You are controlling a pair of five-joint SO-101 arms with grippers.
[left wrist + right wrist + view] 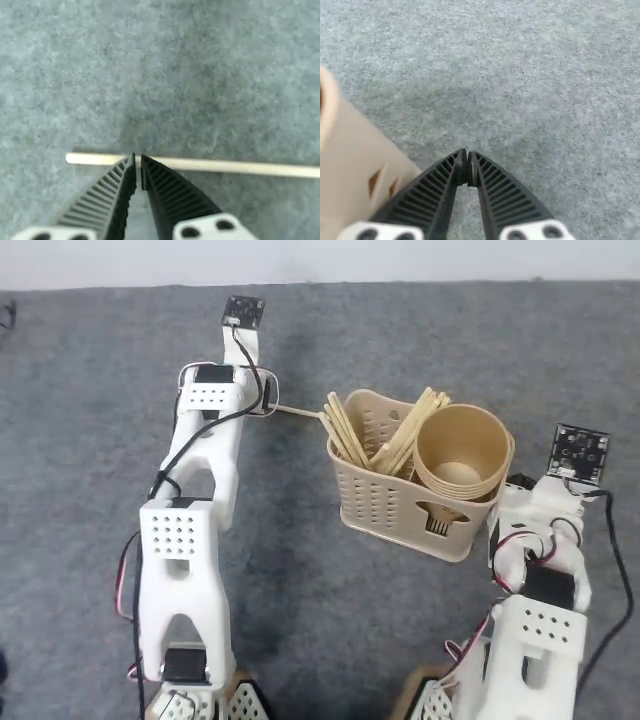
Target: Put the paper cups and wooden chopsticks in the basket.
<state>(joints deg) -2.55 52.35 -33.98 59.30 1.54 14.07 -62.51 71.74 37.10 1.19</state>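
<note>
Left gripper (138, 159) clenched on one wooden chopstick (225, 167), near its end.
High view: basket (385, 502) already holds stacked paper cups (460, 455) and bundled chopsticks (390, 435), so seemingly only this stick, reaching toward the rim, is left. Right wrist view adds the right gripper (467, 162), closed empty beside the basket wall.

Paper cups (460, 455) and chopsticks (385, 435) stand inside the basket (385, 508) on the table (80, 440); one loose chopstick (297, 412) is just to its left.

Basket (385, 502) mouth crowded; gap maybe inside paper cups (462, 475)
</note>
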